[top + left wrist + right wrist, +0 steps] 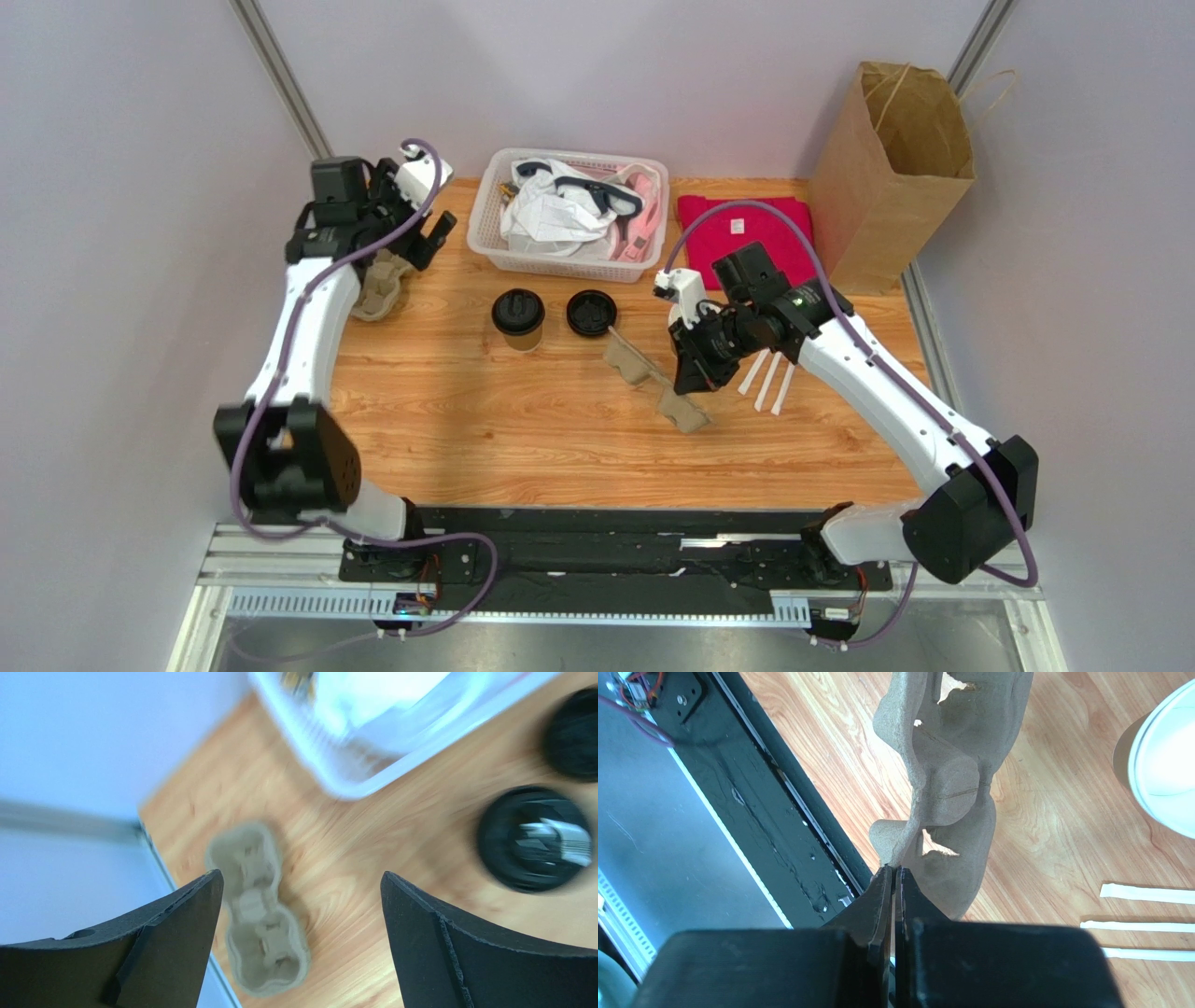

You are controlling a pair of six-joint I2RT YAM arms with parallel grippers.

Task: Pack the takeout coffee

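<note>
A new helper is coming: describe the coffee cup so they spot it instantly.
Find the white plastic basket at the table's far edge. Just in front of it sit the coffee cup and, to its right, a black disc. Only the cup shows a brown paper side below its black lid.

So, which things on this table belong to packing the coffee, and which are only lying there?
For the job: lidded coffee cup; second black lid beside it; pulp tray pinched in the right hand; other pulp tray by the open left hand; paper bag.
Probably just lying about: basket of crumpled things; red cloth; white strips.
</note>
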